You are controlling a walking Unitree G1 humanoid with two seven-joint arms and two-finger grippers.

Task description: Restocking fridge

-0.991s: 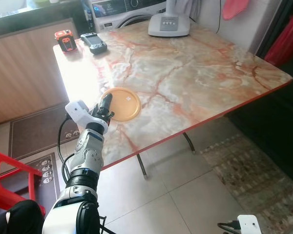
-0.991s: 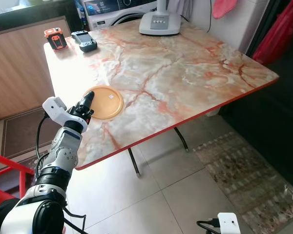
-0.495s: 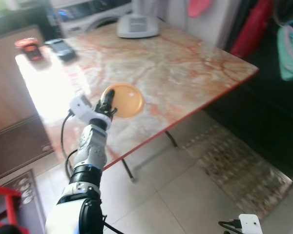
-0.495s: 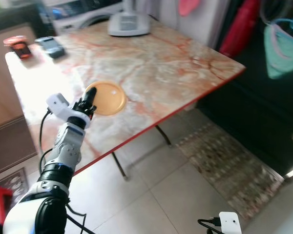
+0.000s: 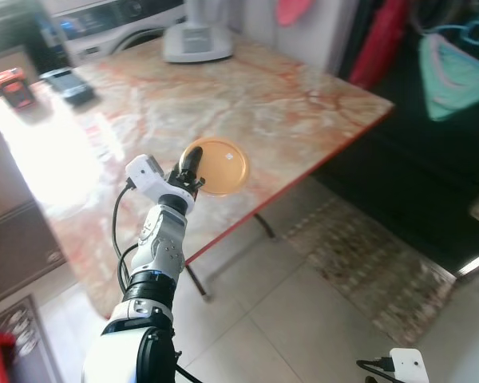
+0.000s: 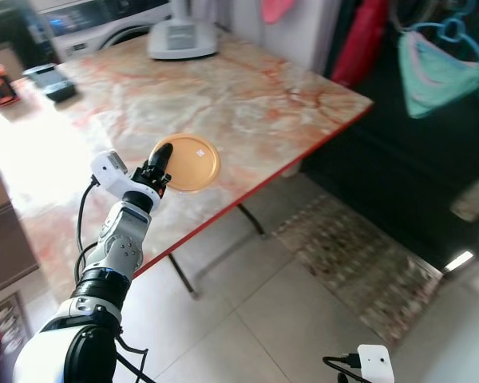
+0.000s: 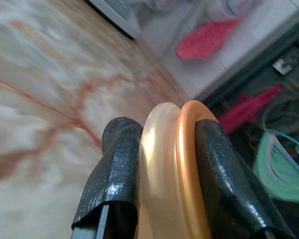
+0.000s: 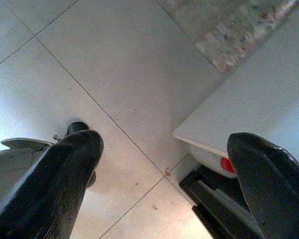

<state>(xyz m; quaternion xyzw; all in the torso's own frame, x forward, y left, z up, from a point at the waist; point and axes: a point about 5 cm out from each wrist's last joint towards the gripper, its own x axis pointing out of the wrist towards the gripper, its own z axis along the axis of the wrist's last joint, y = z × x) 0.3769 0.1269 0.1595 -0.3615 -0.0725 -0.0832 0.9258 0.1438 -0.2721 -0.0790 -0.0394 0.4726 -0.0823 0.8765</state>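
— Where's your plate (image 5: 217,164)?
— Pinched by its rim between your left gripper (image 7: 162,164) jaws, over the desk (image 5: 223,96) near its red front edge.
— Room?
— Open tiled floor (image 5: 303,319) beyond; your right gripper (image 8: 164,184) hangs spread.

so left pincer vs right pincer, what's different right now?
The left pincer is shut on the orange plate, raised over the marble table; the right pincer is open and holds nothing, pointing down at the tiled floor. Both have two black fingers.
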